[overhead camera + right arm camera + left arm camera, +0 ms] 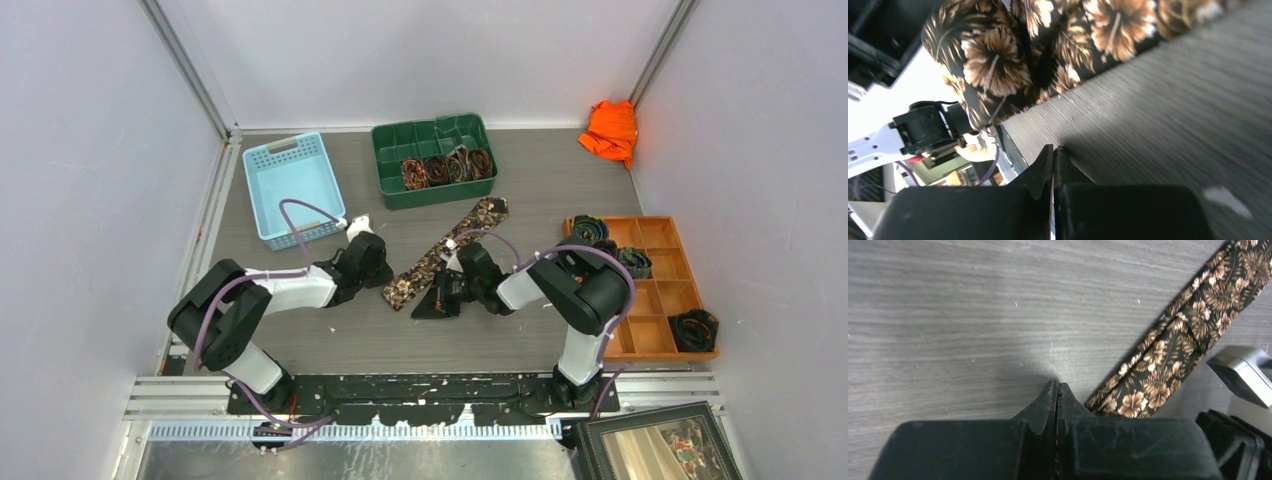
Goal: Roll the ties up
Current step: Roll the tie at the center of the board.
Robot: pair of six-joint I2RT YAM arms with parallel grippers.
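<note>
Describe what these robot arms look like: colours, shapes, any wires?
The left arm and right arm match: chunky black joints, white links, and a thin purple cable looping along each. The left end effector and right end effector are scuffed matte black, two fingers tapering to a point.

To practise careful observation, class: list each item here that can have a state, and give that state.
Loose tie: unrolled, lying flat.
Ties in green bin: rolled into coils.
Ties in wooden tray: rolled into coils.
Left gripper: shut, holding nothing.
Right gripper: shut, holding nothing.
Orange cloth: crumpled.
</note>
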